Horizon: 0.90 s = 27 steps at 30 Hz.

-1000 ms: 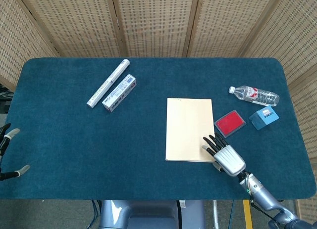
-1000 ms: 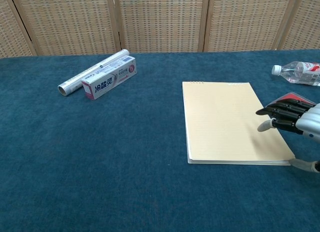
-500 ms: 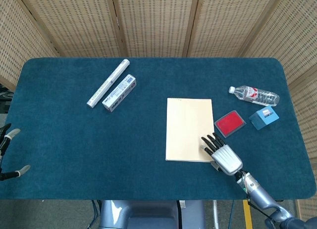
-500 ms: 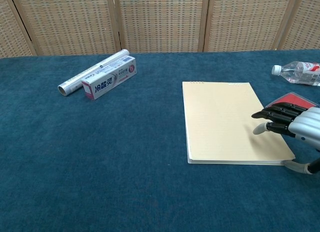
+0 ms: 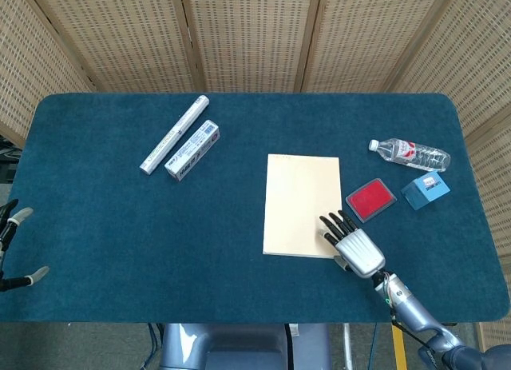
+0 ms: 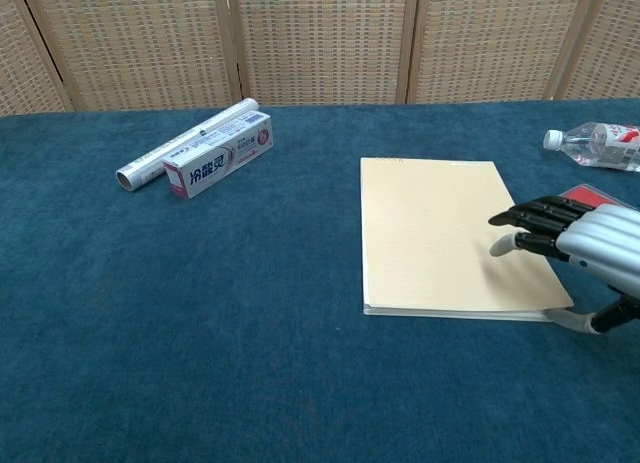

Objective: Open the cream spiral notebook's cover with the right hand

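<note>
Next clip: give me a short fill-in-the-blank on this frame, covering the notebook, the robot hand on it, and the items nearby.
1. The notebook cover is still ____.
2. The right robot hand reaches over the notebook's near ____ corner.
3. The red pad lies between the notebook and a ____ box.
4. The toothpaste box lies beside a white ____.

Missing words: closed; right; blue; tube

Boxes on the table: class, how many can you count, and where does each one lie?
2. A toothpaste box lies far left, beside a white tube. A small blue box lies far right, near the bottle. The red item looks flat, so it is not counted.
</note>
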Available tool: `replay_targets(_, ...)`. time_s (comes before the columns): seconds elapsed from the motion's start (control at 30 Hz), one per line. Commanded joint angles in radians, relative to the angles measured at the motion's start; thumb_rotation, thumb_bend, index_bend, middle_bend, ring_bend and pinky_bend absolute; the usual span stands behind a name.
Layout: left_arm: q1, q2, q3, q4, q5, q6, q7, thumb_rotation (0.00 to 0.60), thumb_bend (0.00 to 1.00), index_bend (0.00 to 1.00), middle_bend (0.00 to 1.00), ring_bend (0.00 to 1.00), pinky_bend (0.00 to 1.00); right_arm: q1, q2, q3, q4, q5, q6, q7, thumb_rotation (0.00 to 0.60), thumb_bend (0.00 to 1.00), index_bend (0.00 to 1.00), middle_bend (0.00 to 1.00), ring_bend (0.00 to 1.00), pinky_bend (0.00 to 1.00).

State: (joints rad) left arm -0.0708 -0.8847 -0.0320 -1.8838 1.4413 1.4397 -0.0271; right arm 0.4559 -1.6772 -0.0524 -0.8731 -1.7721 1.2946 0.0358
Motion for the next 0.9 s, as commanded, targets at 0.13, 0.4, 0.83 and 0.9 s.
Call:
replay_targets(0.13,-0.002,0.002,0.000,-0.001,0.000,-0.003,-0.001,0.600,0.00,0.00,0.00,0.00,0.00,0.026,-0.027,0.031,0.018,0.014,0.012,-0.030,0.600,0.41,0.20,0.09,0.04,0.07)
replay_targets(0.4,-0.004,0.002,-0.001,0.001,-0.004,-0.008,-0.004,0.600,0.00,0.00,0.00,0.00,0.00,0.057,-0.102,0.063,0.148,0.017,0.068,-0.043,0.600,0.41,0.20,0.09,0.04,0.07)
replay_targets(0.83,-0.012,0.003,-0.006,-0.001,-0.022,-0.023,-0.003,0.600,0.00,0.00,0.00,0.00,0.00,0.137,-0.109,0.068,0.152,0.060,-0.074,-0.056,0.600,0.41,0.30,0.24,0.20,0.14)
replay_targets(0.9,-0.012,0.004,-0.006,0.000,-0.024,-0.024,-0.005,0.600,0.00,0.00,0.00,0.00,0.00,0.143,-0.117,0.072,0.158,0.067,-0.075,-0.043,0.600,0.43,0.35,0.32,0.27,0.19)
